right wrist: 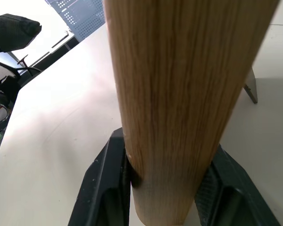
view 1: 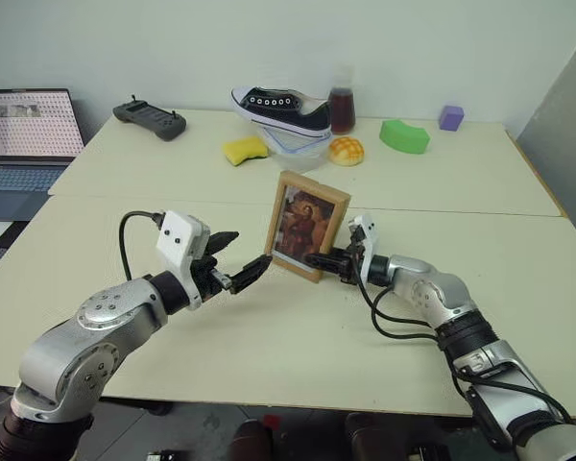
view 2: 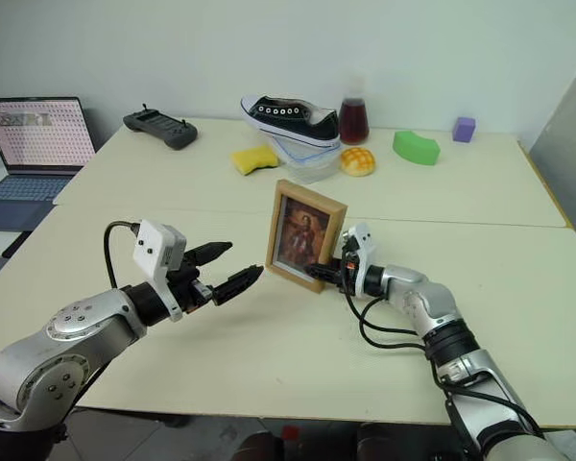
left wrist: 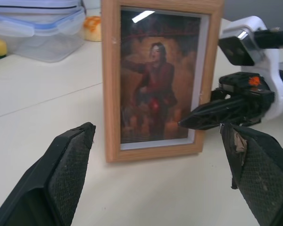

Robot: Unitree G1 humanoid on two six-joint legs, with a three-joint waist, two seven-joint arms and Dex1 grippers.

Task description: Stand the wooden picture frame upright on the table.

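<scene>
Wooden picture frame (view 1: 307, 226): small upright rectangle of pale grained wood, standing on its short lower edge near the middle of the table, just on the near side of the seam. Front shows a dark reddish portrait under a pale inner border. The right wrist view shows its rounded side edge close up, and a slim stand leg (right wrist: 250, 87) reaching the tabletop behind it.

Table (view 1: 269, 336): broad, matte cream top in two joined sections.

Right gripper (view 1: 328, 260): two black textured fingers closed on the frame's lower right edge, one on each face.

Left gripper (view 1: 238, 257): black wedge-shaped fingers with knurled pads, spread wide, holding nothing, just left of the frame and apart from it. Its wrist view faces the portrait squarely and shows the right gripper's finger lying across the frame's lower corner.

Far section, behind the frame: black-and-white canvas sneaker (view 1: 280, 109) resting on a clear lidded plastic container (view 1: 298, 146); yellow sponge (view 1: 245, 149); golden bun (view 1: 346, 150); glass flask of dark red liquid (view 1: 342, 106); curved green block (view 1: 404, 135); small purple cube (view 1: 450, 117); dark handheld controller (view 1: 150, 118). Open laptop (view 1: 27, 134) beside the table's left edge.
</scene>
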